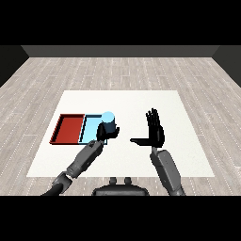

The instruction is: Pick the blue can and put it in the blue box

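- The left hand (102, 131) curls round the blue can (108, 121), hiding only the right part of the light blue tray (89, 127) (red tray (68, 128) alongside).
- The right hand (154, 132) is spread flat over bare white table (183, 141).

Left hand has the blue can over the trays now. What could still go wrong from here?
1. The blue can sits at the light blue tray's right edge, so a release here might land it on the rim or tip it.
2. The left hand hides the tray's right side, making placement hard to judge.

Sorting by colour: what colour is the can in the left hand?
Light blue can, head view.
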### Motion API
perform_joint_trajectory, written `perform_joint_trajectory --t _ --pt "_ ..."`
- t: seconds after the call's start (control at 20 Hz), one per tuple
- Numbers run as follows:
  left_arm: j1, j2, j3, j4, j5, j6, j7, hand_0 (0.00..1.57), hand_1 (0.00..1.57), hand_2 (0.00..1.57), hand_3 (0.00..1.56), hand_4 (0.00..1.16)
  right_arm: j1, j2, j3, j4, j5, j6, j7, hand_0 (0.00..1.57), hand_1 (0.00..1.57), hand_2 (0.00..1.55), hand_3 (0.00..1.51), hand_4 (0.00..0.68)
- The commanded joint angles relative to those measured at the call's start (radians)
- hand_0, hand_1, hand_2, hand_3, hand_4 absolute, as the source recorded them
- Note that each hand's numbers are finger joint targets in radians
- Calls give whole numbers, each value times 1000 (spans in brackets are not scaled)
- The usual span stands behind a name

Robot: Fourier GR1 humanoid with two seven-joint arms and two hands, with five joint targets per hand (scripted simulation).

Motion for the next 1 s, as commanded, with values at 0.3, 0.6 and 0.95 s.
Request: perform_joint_trajectory --t 0.3,0.6,0.95 --pt "-69 172 80 110 -85 43 164 1571 1571 1571 1514 1150 44 -53 -158 -30 -124 75 15 0 0 0 0 0" --pt "-138 255 27 272 -188 95 334 1571 1571 1565 1480 1027 68 -32 -157 46 -119 100 -36 0 0 0 0 0" --pt "-189 142 -21 627 -244 100 523 763 763 711 603 908 113 12 -133 83 -102 102 -93 0 0 0 0 0"
